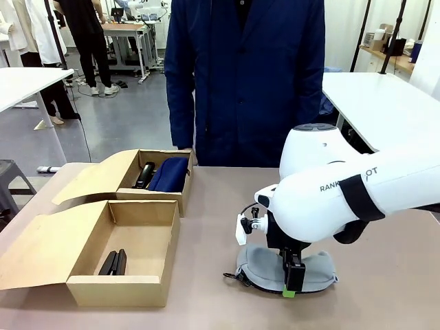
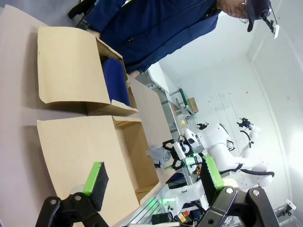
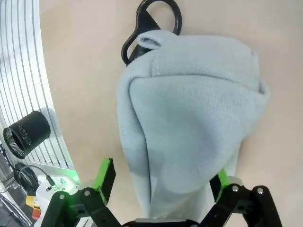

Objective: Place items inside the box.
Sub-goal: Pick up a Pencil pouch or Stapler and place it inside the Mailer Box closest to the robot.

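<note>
Front view: the right arm reaches in from the right edge of the frame, its white elbow bulking at centre right. The wrist is turned straight down, so the right gripper points at the table in the lower middle-right. Its black fingers stand at the near edge of the grey pouch, which lies on the table well apart from the box in the lower left. That box sits open, its big flap folded out to the left, and the black stapler lies on its floor near the front wall. Behind it, at left middle, a smaller box holds a navy pouch. A person in a dark blue coat stands at the far side of the table.

Right wrist view: the fingers straddle the pouch's middle, roughly half open. The pad at lower left stands just clear of the cloth, with a strip of table between. The one at lower right is half hidden behind the cloth, so I cannot tell whether it touches. The pouch is bracketed, not clamped. A black loop sits at the pouch's end at the top of the frame.

Left wrist view: the left gripper rises from the bottom edge with its fingers spread wide and nothing between them, looking across both boxes.
</note>
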You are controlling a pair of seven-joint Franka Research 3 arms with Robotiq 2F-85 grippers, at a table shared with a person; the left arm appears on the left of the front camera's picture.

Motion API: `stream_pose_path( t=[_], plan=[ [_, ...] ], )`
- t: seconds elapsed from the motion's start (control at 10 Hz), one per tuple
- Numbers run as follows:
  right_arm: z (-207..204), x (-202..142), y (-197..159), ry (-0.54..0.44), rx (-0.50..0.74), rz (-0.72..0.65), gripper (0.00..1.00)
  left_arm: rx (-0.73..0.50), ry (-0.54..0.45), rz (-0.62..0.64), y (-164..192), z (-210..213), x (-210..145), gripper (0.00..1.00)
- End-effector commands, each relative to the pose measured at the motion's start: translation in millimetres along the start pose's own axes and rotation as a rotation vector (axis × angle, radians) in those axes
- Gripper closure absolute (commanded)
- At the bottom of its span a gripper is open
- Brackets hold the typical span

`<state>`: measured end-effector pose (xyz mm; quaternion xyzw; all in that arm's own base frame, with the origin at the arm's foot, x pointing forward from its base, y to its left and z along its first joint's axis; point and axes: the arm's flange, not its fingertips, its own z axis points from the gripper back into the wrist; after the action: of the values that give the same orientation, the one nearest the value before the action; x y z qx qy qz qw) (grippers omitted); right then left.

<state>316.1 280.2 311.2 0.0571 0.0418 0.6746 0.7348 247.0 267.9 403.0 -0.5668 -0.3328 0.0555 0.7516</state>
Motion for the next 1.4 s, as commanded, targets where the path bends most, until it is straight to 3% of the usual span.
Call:
stream_pose_path(
  t=[0.0, 0.1, 0.2, 0.3, 0.4, 0.6, 1.0, 1.3],
  plan=[
    [5, 1, 0, 0.003, -0.023, 0.002, 0.52, -0.023, -0.019, -0.024, -1, 0, 1, 0.00],
    [5, 1, 1, -0.004, -0.022, 0.004, 0.60, -0.023, -0.019, -0.024, -1, 0, 1, 0.00],
    [5, 1, 2, 0.000, -0.025, 0.003, 1.00, -0.023, -0.019, -0.024, -1, 0, 1, 0.00],
    [6, 1, 2, -0.010, -0.028, -0.001, 1.00, -0.023, -0.019, -0.024, -1, 0, 1, 0.00],
    [7, 0, 2, -0.010, -0.030, -0.006, 0.76, -0.023, -0.019, -0.024, -1, 0, 1, 0.00],
    [8, 0, 2, -0.018, -0.035, -0.011, 1.00, -0.023, -0.019, -0.024, -1, 0, 1, 0.00],
    [12, -2, 1, -0.035, -0.043, -0.051, 1.00, -0.023, -0.019, -0.024, -1, 0, 1, 0.00],
    [37, -7, 10, -0.074, -0.063, -0.137, 1.00, -0.023, -0.019, -0.024, -1, 0, 1, 0.00]
  ],
)
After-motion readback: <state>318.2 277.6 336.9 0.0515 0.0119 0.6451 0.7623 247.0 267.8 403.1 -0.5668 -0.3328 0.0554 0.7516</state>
